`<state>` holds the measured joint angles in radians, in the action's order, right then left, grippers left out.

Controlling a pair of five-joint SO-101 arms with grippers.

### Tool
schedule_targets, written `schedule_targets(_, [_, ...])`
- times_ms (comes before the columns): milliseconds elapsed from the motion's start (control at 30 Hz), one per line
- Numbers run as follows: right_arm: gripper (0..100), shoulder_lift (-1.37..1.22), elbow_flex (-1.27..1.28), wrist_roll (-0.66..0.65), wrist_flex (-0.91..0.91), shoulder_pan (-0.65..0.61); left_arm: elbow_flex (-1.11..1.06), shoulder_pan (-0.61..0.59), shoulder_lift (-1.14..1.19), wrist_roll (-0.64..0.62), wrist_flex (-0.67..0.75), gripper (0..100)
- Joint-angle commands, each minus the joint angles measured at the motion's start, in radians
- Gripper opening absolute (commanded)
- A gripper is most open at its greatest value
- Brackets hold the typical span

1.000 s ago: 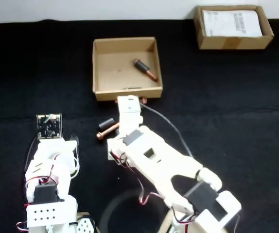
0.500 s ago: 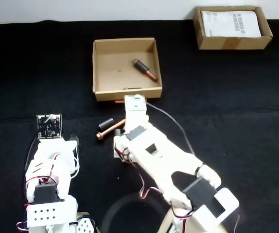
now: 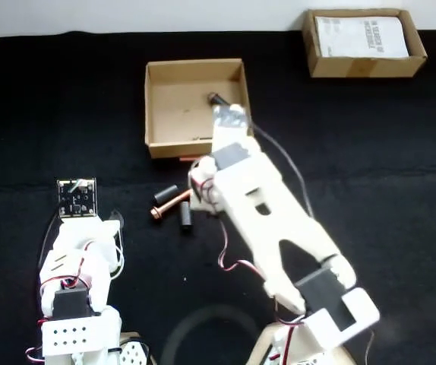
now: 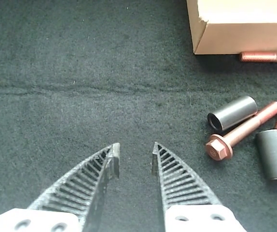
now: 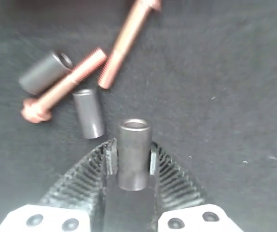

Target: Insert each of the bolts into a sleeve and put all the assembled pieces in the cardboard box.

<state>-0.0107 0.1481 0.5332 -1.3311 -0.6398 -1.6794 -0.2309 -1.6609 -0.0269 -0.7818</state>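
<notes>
My right gripper (image 5: 132, 159) is shut on a dark sleeve (image 5: 134, 153), held upright above the mat. Below it lie two more sleeves (image 5: 46, 72) (image 5: 89, 113) and two copper bolts (image 5: 63, 84) (image 5: 126, 41). In the high view the right arm (image 3: 241, 175) stretches up to the front right corner of the cardboard box (image 3: 195, 144), hiding most of the assembled piece (image 3: 215, 98) inside. My left gripper (image 4: 134, 157) is open over bare mat, left of a sleeve (image 4: 232, 112), a bolt (image 4: 244, 131) and another sleeve (image 4: 273, 154).
A third bolt (image 4: 266, 56) lies against the box's front wall (image 4: 240, 29). A second cardboard box (image 3: 364, 67) holding a paper stands at the back right. The left arm (image 3: 77, 251) sits at the front left on the black mat.
The right arm has risen from the parts on the mat and swung toward the box with a sleeve in its gripper, uncovering a sleeve on the mat. The left arm stayed still.
</notes>
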Motion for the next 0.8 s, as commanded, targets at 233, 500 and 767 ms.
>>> schedule_targets(233, [0.6,0.437,-0.137,-0.15,-0.252,0.11,-0.024,-0.01,0.008,0.003,-0.052,13])
schedule_targets(500, [0.6,0.593,0.028,-0.173,-0.325,0.232,0.051,0.002,0.002,-0.221,-0.235,13])
schedule_targets(767, [0.6,0.743,0.26,-0.173,-0.269,0.246,0.139,0.214,0.015,-0.384,-0.25,13])
